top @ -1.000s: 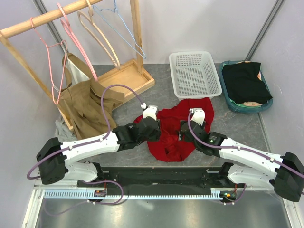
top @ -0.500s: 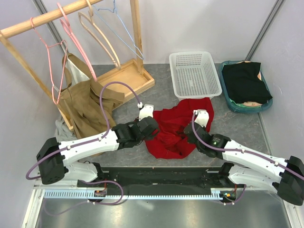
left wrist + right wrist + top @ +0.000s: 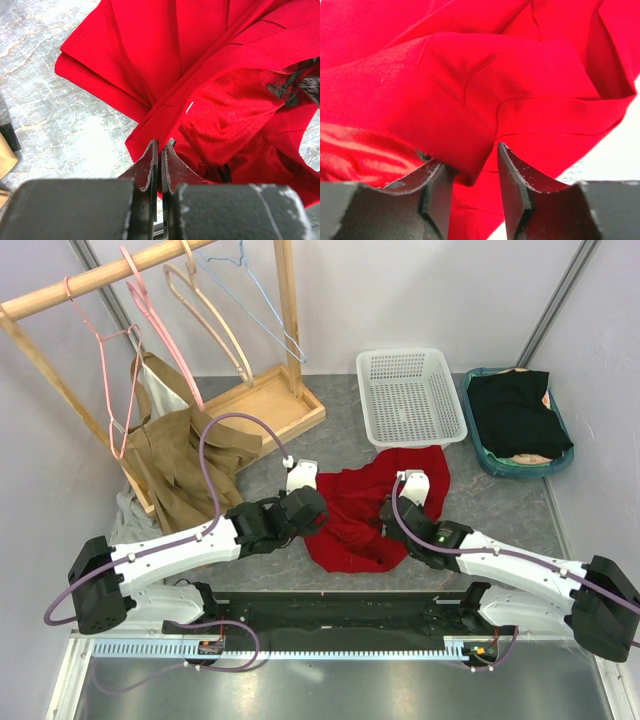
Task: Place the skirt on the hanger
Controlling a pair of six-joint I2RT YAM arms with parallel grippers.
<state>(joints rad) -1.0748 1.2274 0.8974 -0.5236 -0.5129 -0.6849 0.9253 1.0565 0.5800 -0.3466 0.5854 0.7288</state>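
Observation:
The red skirt [image 3: 365,510] lies crumpled on the grey table between my two arms. My left gripper [image 3: 308,508] is at its left edge. In the left wrist view the left gripper [image 3: 161,150] is shut, its tips pinching the hem of the skirt [image 3: 200,75]. My right gripper [image 3: 400,515] sits over the skirt's right part. In the right wrist view the right gripper [image 3: 470,157] stands partly open, and a fold of the skirt [image 3: 470,75] hangs between its fingers. Several hangers hang on the wooden rail [image 3: 100,275] at the far left, among them a pink hanger [image 3: 160,330] and a blue hanger [image 3: 260,310].
A white basket [image 3: 410,395] stands behind the skirt. A teal bin [image 3: 478,445] holding black clothing is at the far right. A brown garment [image 3: 185,460] drapes over the rack's wooden base [image 3: 265,405] on the left. Grey walls enclose the table.
The left gripper has shut on the skirt's left edge and shifted left, pulling the cloth with it. The right gripper has partly closed over the skirt.

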